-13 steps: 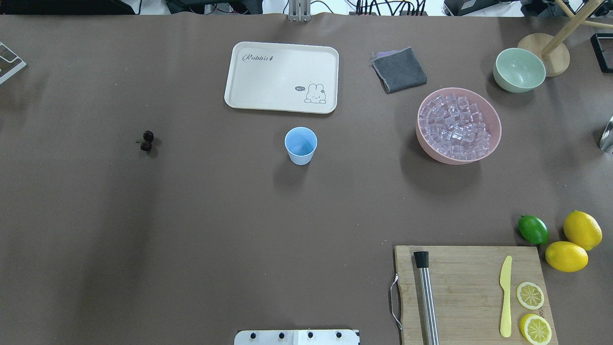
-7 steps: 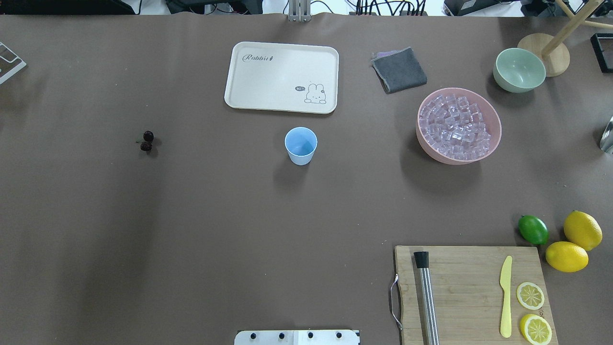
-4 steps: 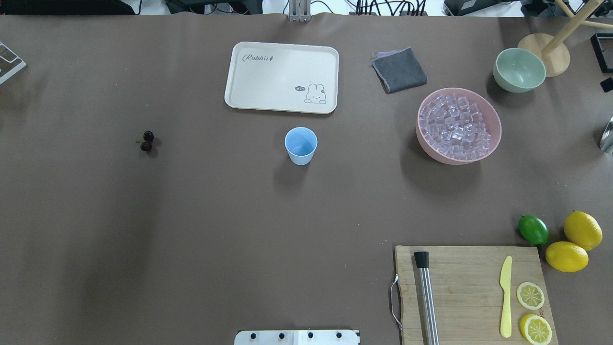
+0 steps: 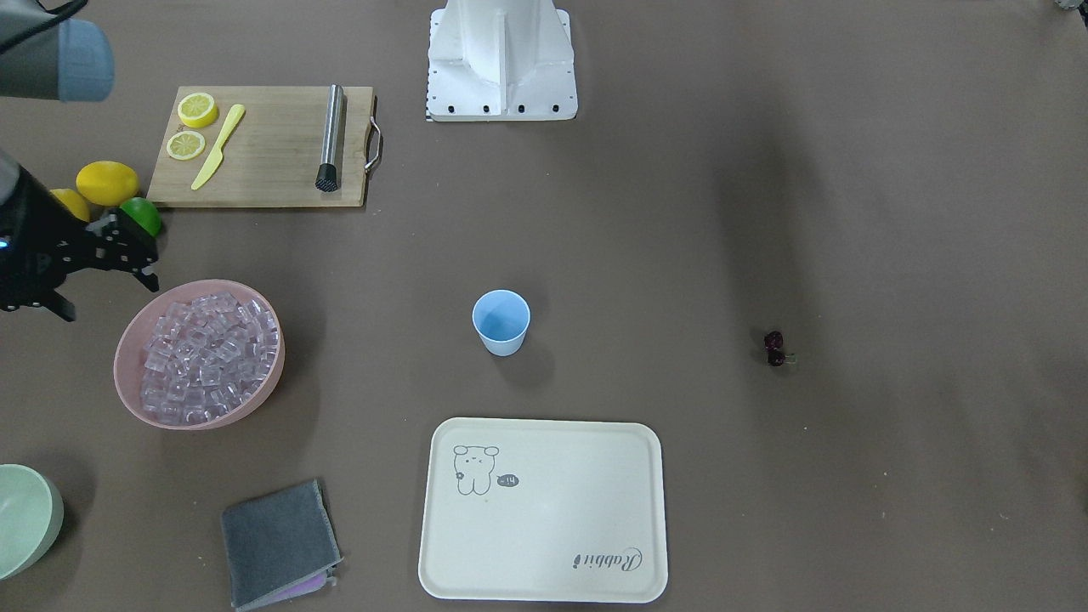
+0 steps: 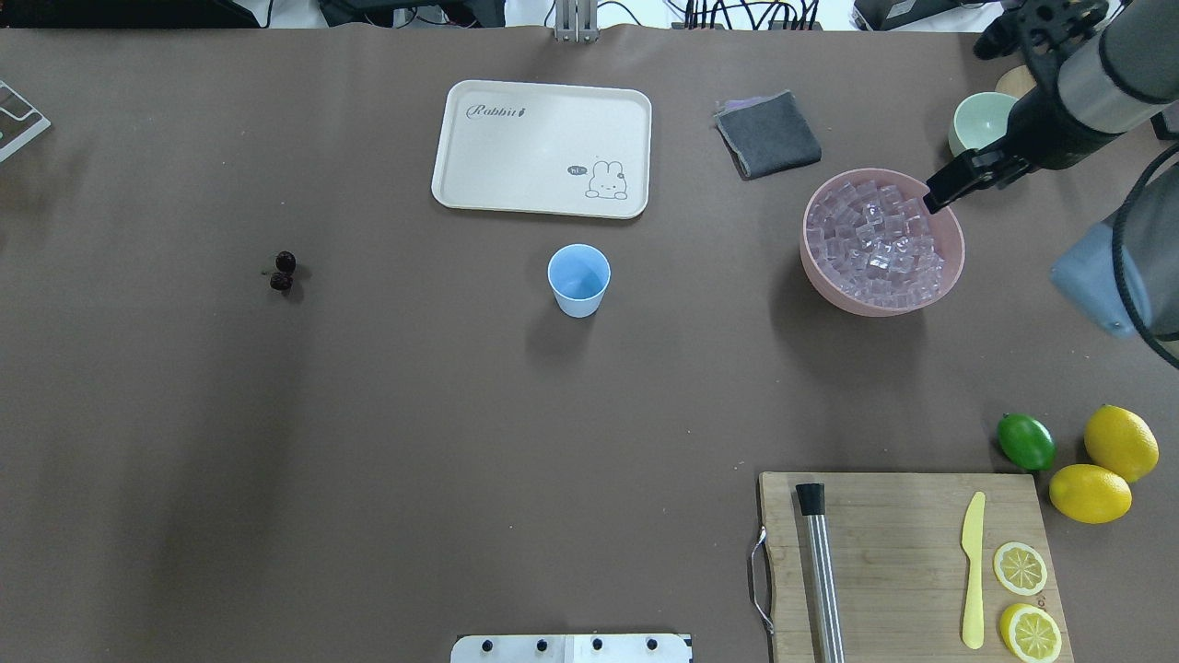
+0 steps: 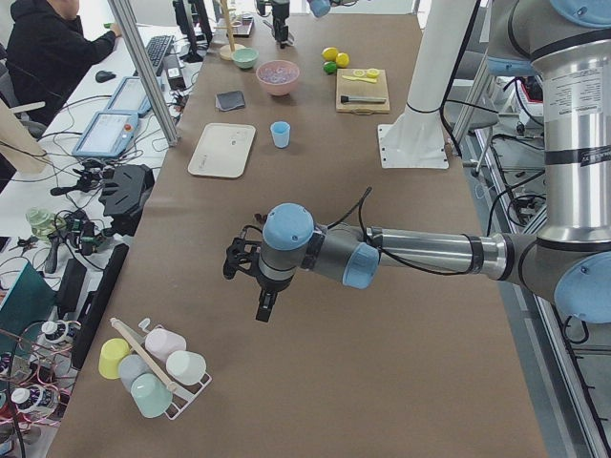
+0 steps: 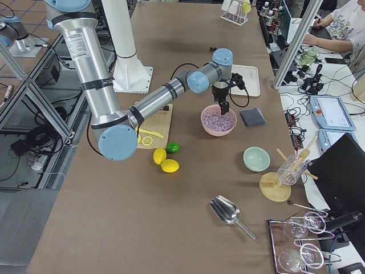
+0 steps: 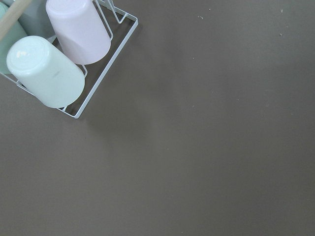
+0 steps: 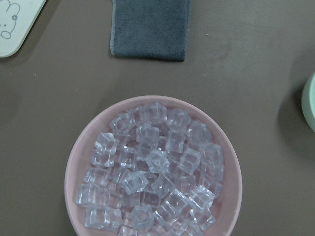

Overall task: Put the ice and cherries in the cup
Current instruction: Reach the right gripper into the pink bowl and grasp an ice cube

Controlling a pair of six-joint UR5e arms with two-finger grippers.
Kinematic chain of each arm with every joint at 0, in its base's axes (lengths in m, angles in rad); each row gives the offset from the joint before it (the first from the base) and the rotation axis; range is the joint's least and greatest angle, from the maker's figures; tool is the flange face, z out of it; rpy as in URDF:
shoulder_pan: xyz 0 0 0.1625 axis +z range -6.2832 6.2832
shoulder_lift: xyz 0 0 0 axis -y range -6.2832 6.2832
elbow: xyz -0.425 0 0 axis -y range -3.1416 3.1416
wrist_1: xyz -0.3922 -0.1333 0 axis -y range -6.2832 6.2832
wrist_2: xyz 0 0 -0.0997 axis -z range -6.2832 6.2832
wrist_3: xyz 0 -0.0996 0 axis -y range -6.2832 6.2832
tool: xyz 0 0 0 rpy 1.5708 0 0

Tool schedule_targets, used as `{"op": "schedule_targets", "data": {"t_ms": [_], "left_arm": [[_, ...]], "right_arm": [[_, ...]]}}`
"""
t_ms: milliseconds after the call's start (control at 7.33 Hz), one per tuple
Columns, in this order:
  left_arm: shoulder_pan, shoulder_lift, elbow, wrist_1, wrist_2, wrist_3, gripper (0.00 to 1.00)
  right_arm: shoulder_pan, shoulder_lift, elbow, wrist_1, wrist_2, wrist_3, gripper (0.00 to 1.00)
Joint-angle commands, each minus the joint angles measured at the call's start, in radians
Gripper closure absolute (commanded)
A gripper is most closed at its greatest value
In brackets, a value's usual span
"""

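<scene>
Brown surface, right gripper (image 4: 106, 293) wide and empty above pink bowl (image 9: 71, 167): slick ice (image 9: 152, 169) may squirt from the pinch, never reaching cup (image 5: 578, 276).

On tray (image 5: 543, 152): script "Rabbit" in 1 corner; speech bubble "hi~" beside rabbit drawing (image 5: 606, 180).

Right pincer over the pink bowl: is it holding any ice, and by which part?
Nothing is held. The right pincer hangs open and empty above the ice, which all lies in the pink bowl.
</scene>
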Motion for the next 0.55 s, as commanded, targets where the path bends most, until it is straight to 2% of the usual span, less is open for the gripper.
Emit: {"op": "schedule_targets", "data": {"t_ms": [0, 136, 273, 409], "left_arm": [[0.0, -0.007, 0.026, 0.0, 0.0, 0.004, 0.02], [0.0, -0.032, 0.052, 0.0, 0.0, 0.005, 0.02], [0.0, -0.041, 0.067, 0.0, 0.002, 0.006, 0.02], [0.0, -0.043, 0.067, -0.002, 0.002, 0.008, 0.02]], "right_arm": [[-0.059, 0.046, -0.226, 0.278, -0.039, 0.009, 0.08], [-0.076, 0.048, -0.251, 0.303, -0.042, 0.011, 0.08], [-0.081, 0.047, -0.238, 0.305, -0.042, 0.049, 0.08], [-0.105, 0.045, -0.239, 0.305, -0.075, 0.064, 0.08]]}}
